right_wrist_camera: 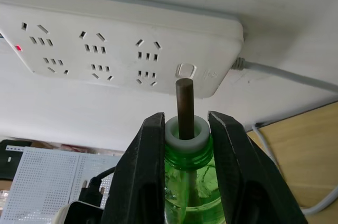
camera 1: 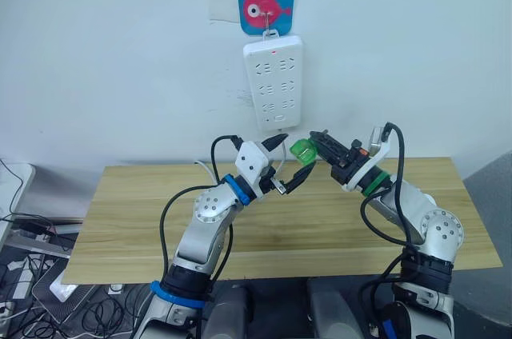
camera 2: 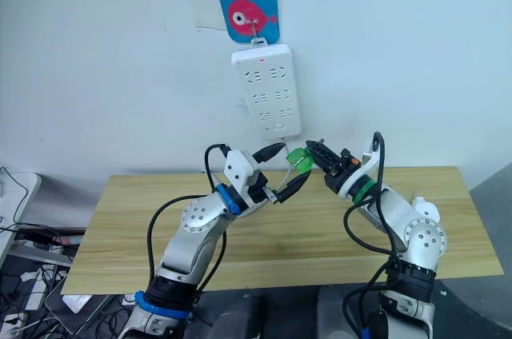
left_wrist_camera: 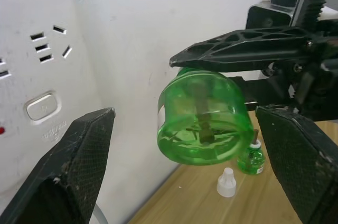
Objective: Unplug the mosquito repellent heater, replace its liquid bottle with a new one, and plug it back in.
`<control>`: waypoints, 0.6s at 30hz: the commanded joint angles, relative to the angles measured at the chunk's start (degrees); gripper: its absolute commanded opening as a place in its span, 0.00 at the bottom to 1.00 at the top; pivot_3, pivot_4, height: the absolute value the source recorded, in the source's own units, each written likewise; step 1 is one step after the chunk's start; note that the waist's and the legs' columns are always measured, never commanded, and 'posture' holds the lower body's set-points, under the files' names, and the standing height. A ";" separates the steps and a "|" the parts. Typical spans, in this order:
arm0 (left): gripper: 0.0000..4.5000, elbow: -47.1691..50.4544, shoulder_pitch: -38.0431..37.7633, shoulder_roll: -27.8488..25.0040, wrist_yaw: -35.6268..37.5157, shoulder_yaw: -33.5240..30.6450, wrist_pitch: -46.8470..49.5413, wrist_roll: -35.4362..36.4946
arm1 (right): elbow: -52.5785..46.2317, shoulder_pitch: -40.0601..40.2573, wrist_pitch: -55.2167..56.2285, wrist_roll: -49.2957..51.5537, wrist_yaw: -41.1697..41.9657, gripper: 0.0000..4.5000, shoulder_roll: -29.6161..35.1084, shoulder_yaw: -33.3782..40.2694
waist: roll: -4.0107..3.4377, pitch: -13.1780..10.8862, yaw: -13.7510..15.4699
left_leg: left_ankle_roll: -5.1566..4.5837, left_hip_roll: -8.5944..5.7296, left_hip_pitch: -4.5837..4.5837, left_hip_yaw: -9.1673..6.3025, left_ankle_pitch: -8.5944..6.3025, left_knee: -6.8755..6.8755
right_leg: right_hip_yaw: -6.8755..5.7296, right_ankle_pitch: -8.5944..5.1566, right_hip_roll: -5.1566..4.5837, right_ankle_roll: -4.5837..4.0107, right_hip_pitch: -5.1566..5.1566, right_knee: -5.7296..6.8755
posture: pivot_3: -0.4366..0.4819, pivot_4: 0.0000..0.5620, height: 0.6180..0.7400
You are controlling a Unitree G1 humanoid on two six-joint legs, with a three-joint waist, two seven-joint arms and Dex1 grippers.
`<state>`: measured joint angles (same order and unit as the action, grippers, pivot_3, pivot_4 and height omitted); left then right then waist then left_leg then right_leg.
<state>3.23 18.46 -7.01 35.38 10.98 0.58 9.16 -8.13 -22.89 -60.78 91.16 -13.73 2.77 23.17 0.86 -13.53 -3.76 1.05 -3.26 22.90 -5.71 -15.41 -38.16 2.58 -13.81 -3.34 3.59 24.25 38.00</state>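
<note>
Left eye view: the right gripper is up in the air above the back edge of the wooden table, just under the white power strip that hangs on the wall. Its two fingers are squeezed on a green bottle with no cap. In the right wrist view the fingers pinch the bottle's neck, and a dark wick sticks up out of a white ring.

The left gripper is right beside the bottle with its jaws spread wide and nothing between them.

In the left wrist view, a second small green bottle stands on the table, with a little white cap just beside it.

A blue card with a pink fish hangs above the power strip. No words can be read anywhere.
</note>
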 commanded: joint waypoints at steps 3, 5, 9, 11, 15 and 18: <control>1.00 -0.05 1.11 1.09 -0.79 0.43 -2.23 -0.02 | -2.43 0.42 3.54 5.85 -1.96 0.19 1.88 -3.01 | 0.00 0.00 -0.07 | -0.01 0.00 0.00 0.02 0.01 0.00 | 0.00 0.00 0.00 0.00 -0.01 -0.01 | 0.38 0.36 1.00; 1.00 -0.49 1.35 1.24 -0.90 0.53 -2.45 -0.14 | -2.79 0.76 4.56 6.72 -2.37 0.19 2.47 -4.02 | 0.00 0.00 -0.07 | -0.02 0.00 0.00 -0.01 0.01 0.00 | -0.01 0.00 0.01 0.00 -0.01 -0.02 | 0.37 0.36 1.00; 1.00 -0.66 1.48 1.50 -1.13 0.57 -2.60 0.19 | -3.47 1.41 6.46 8.44 -3.02 0.19 3.66 -5.84 | 0.00 0.00 -0.09 | -0.03 0.00 0.01 0.00 0.01 0.00 | 0.00 0.00 0.01 0.00 -0.02 -0.02 | 0.37 0.36 1.00; 0.96 -0.64 1.49 1.65 -1.14 0.72 -2.73 0.19 | -3.69 1.66 7.42 9.17 -3.28 0.19 4.21 -6.63 | 0.00 0.00 -0.17 | -0.03 0.00 0.01 0.00 0.02 0.00 | 0.00 0.00 0.02 0.00 -0.02 -0.02 | 0.37 0.37 1.00; 0.73 -0.57 1.32 1.98 -1.27 1.14 -2.61 -0.02 | -3.96 1.83 9.09 10.23 -3.64 0.19 5.06 -7.92 | 0.00 0.00 -0.21 | -0.04 0.01 0.00 -0.01 0.02 0.00 | 0.00 0.00 0.03 0.01 -0.02 -0.03 | 0.37 0.37 1.00; 0.53 -0.65 1.04 2.08 -1.54 1.48 -2.55 -0.23 | -3.89 1.57 10.20 10.57 -3.64 0.19 5.68 -8.90 | 0.00 0.00 -0.29 | -0.04 0.01 0.01 -0.01 0.02 0.00 | 0.00 0.00 0.03 0.01 -0.03 -0.03 | 0.37 0.37 1.00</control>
<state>1.66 19.28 -5.29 34.32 12.14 -0.81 8.89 -9.08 -21.07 -51.22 99.67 -17.80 8.31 14.83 0.86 -13.53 -4.06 1.01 -3.24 22.90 -5.72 -15.39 -38.16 2.58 -13.82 -3.31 3.60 24.22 37.97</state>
